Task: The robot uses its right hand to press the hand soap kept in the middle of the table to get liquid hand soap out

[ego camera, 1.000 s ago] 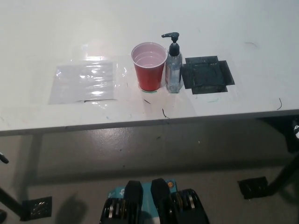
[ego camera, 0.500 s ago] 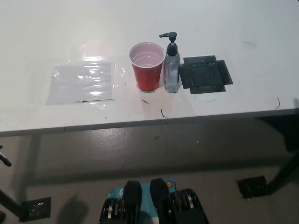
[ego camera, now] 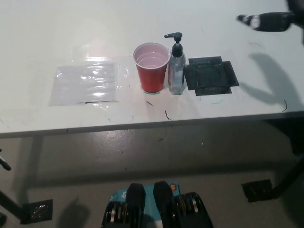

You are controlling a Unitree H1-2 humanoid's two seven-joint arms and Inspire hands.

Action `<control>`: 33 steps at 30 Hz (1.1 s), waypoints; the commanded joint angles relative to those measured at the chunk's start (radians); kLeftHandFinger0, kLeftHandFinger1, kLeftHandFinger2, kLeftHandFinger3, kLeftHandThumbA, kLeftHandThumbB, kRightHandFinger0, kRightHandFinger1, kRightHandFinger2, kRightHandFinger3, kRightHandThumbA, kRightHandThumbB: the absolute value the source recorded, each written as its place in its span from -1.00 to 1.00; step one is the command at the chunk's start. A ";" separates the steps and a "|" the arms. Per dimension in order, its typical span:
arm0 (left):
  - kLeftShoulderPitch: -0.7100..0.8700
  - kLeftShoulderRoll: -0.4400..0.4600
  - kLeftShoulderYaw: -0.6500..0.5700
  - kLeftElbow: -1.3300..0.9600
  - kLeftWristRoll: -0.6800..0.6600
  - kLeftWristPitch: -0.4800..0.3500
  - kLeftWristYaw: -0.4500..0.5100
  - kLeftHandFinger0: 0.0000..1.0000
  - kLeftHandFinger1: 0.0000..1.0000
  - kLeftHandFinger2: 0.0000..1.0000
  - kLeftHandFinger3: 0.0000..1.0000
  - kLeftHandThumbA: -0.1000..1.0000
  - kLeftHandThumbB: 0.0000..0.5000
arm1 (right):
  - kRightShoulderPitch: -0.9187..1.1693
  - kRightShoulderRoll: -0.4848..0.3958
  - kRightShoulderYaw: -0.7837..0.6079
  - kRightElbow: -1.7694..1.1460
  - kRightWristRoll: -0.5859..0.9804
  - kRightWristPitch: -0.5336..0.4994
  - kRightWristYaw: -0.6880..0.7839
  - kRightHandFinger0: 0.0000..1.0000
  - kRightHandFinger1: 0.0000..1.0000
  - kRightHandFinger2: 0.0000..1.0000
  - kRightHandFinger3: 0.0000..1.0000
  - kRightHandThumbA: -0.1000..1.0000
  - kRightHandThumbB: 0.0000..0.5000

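Right robot hand [ego camera: 268,21] blurs in at the top right, grip unreadable, well apart from the soap [ego camera: 176,69]; red cup [ego camera: 152,67] touches its left, black patch [ego camera: 210,76] right.

The right hand [ego camera: 268,21] shows at 2 o'clock as a motion-blurred dark shape, cut off by the right edge; its finger posture cannot be told. The left hand just peeks in at the left edge. The table's [ego camera: 38,42] far side is cropped at 12 o'clock.
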 commanded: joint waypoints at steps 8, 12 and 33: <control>-0.024 -0.010 0.042 -0.028 0.057 0.019 -0.058 1.00 1.00 1.00 0.64 1.00 -0.59 | -0.168 0.106 0.115 0.222 -0.089 -0.242 -0.012 1.00 1.00 1.00 1.00 1.00 0.72; -0.028 -0.018 0.051 -0.025 0.067 0.019 -0.068 1.00 1.00 1.00 0.66 1.00 -0.58 | -0.188 0.137 0.128 0.276 -0.097 -0.259 -0.009 1.00 1.00 1.00 1.00 1.00 0.60; -0.066 -0.026 0.089 -0.028 0.144 0.019 -0.155 1.00 1.00 1.00 0.67 1.00 -0.42 | -0.140 0.211 0.170 0.369 -0.171 -0.328 -0.006 1.00 1.00 1.00 1.00 1.00 0.54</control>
